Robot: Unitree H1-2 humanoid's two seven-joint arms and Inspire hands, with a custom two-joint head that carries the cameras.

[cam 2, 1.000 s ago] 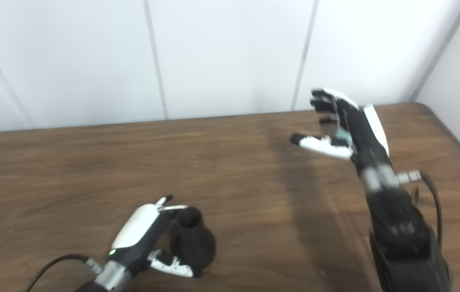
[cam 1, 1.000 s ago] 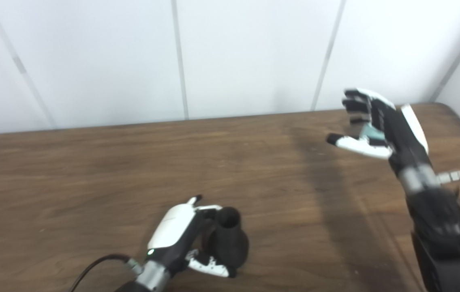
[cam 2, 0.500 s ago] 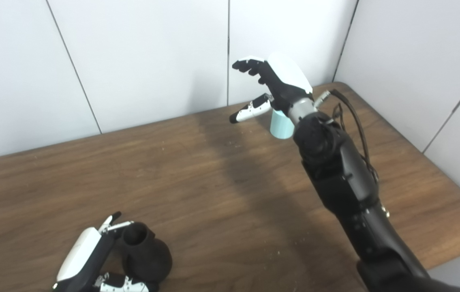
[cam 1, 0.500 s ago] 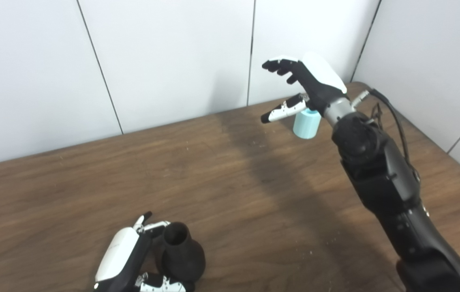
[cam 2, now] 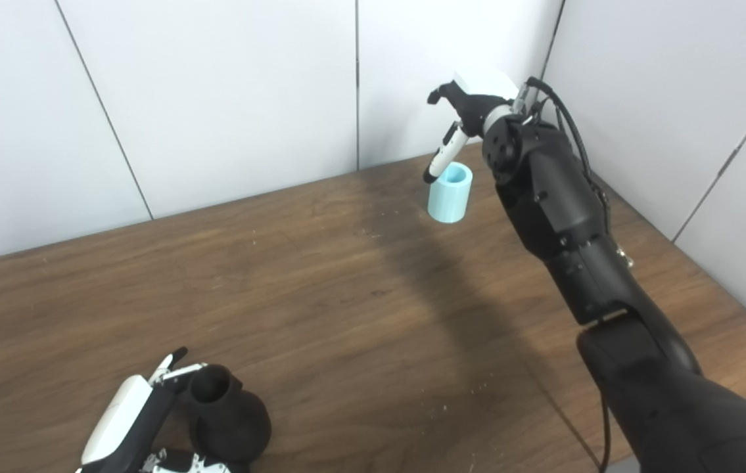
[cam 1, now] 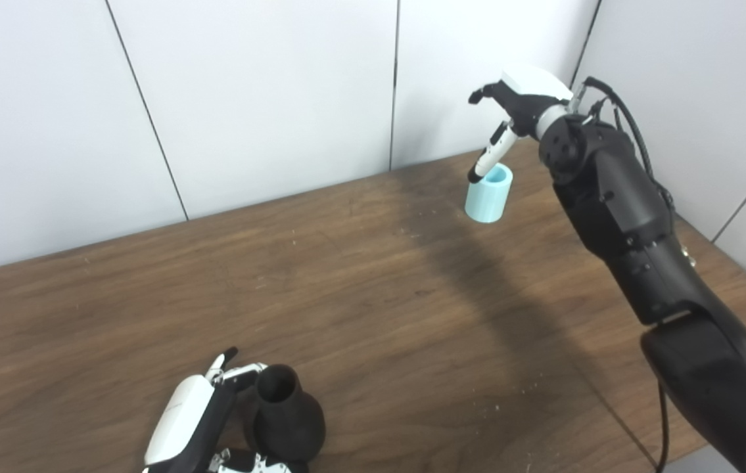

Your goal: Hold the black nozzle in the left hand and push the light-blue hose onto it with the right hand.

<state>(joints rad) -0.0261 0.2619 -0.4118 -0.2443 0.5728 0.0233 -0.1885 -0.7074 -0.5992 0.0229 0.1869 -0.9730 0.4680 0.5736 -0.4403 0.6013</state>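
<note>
Left hand [cam 1: 198, 427] at the desk's [cam 1: 359, 315] near edge, fingers gripping the upright black nozzle [cam 1: 284, 424], light-blue hose [cam 1: 489, 193] upright at the far right, right hand [cam 1: 517, 98] above it, fingers apart, holding nothing

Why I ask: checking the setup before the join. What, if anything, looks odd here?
Nothing stands out. The light-blue hose stands upright on the table under the open right robot hand; the left robot hand grips the upright black nozzle.
</note>
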